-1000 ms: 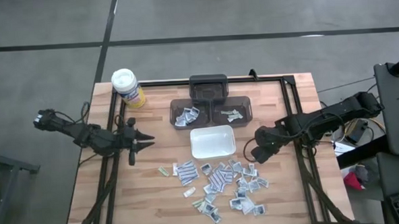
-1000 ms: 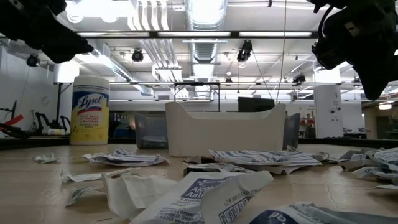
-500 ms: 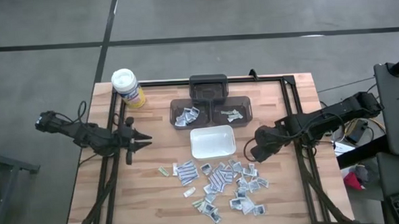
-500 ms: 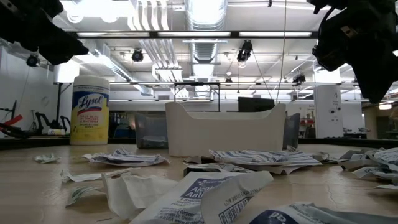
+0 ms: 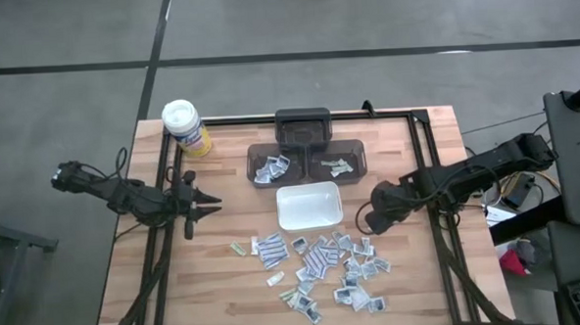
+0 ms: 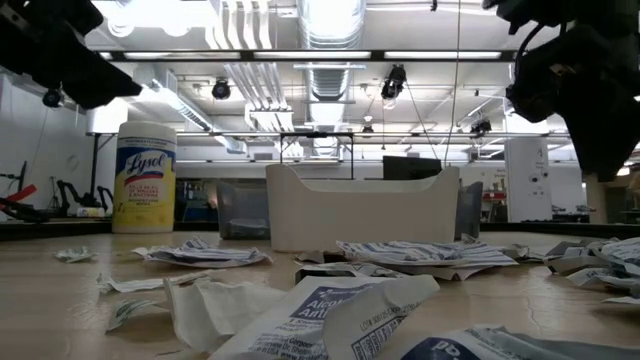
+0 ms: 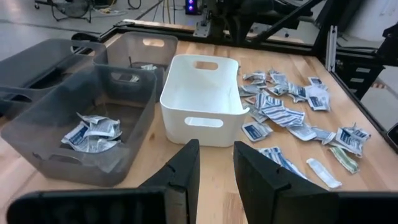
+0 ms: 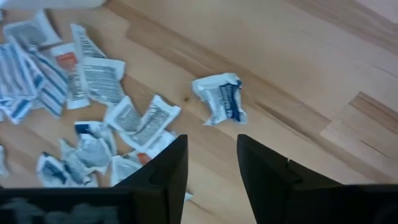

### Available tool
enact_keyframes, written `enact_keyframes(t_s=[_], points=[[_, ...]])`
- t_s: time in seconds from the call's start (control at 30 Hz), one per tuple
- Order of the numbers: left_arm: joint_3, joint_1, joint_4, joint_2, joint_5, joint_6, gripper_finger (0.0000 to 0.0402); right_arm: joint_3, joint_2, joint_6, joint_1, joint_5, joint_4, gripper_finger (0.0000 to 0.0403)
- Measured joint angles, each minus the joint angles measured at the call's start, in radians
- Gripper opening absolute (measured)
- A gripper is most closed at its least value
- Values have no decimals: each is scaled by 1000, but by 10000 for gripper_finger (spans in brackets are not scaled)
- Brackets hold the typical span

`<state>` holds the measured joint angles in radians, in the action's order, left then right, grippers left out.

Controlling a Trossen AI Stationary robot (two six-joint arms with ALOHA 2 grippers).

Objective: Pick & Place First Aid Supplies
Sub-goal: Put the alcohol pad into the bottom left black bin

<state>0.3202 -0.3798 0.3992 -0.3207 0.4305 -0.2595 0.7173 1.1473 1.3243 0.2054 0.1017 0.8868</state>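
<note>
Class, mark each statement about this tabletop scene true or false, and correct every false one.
1. The white tray is empty. True.
2. The yellow canister stands at the table's far left corner. True.
3. The right tool is clamped on a packet. False: its fingers stand apart with nothing between them, above the table beside the scattered packets.
4. All the packets lie loose on the table. False: some already sit in the two grey bins behind the white tray.
5. The left tool is holding the white tray. False: it hangs clear of the tray, fingers slightly apart and empty.
</note>
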Motion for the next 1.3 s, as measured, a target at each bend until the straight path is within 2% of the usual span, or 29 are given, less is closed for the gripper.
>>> enact_keyframes(t_s=[0.33,0.47,0.53,0.73,0.93,1.3], points=[[-1,0,-1,-3,1,-14,92,-47,0,69,0,0,-5,137],[-1,0,-5,-3,10,-71,92,-64,0,100,0,0,-15,137],[-12,0,-21,-1,13,-33,92,-72,0,113,0,0,-39,137],[-90,0,-129,52,-122,21,92,-85,12,116,0,-26,-99,137],[-164,0,-207,148,-194,23,92,-85,91,89,0,-22,-119,137],[-179,-1,-100,277,-221,45,92,-85,261,79,0,-22,-146,136]])
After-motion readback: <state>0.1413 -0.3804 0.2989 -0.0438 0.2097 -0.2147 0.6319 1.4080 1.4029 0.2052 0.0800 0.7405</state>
